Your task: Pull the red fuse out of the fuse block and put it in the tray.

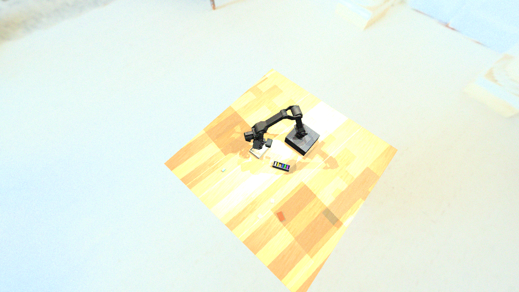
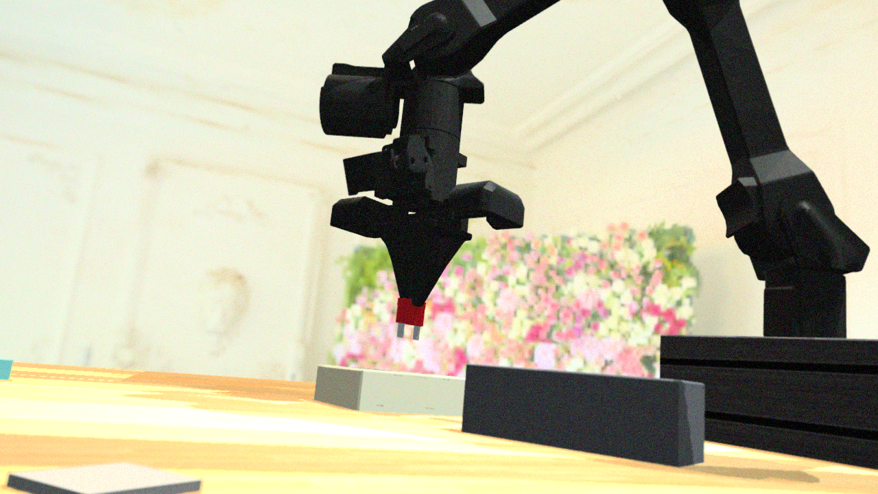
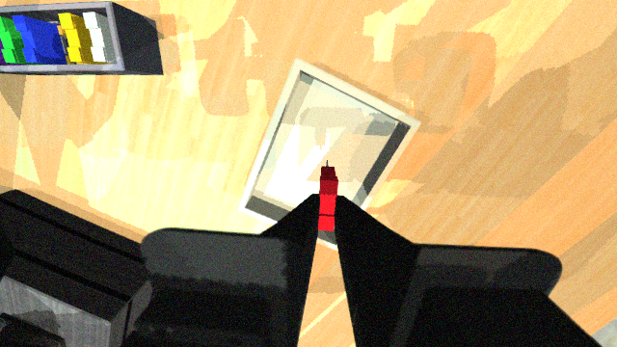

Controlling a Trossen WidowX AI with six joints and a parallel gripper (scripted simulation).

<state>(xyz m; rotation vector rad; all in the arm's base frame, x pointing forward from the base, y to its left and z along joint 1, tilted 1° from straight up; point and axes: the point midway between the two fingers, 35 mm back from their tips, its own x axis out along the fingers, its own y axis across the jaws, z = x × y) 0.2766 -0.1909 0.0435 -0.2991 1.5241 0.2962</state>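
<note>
The red fuse (image 2: 409, 311) (image 3: 328, 204) is held upright with its two metal prongs pointing down. My gripper (image 2: 411, 302) (image 3: 327, 202) is shut on it. Gripper and fuse hang above the pale tray (image 1: 255, 156) (image 2: 398, 390) (image 3: 271, 140); the prongs are higher than its rim in the exterior view. The tray holds nothing that I can see. The dark fuse block (image 1: 281, 169) (image 2: 579, 412) (image 3: 140, 43) stands beside the tray, apart from gripper and fuse. White, yellow, blue and green fuses show in it in the wrist view, the green one at the frame's edge.
The arm's black base (image 1: 303, 139) (image 2: 791, 393) stands behind the block. A small blue piece (image 1: 223, 170) (image 2: 5, 369), an orange-red piece (image 1: 280, 216) and two small pale pieces (image 1: 272, 200) (image 1: 259, 215) lie elsewhere on the wooden table (image 1: 239, 196).
</note>
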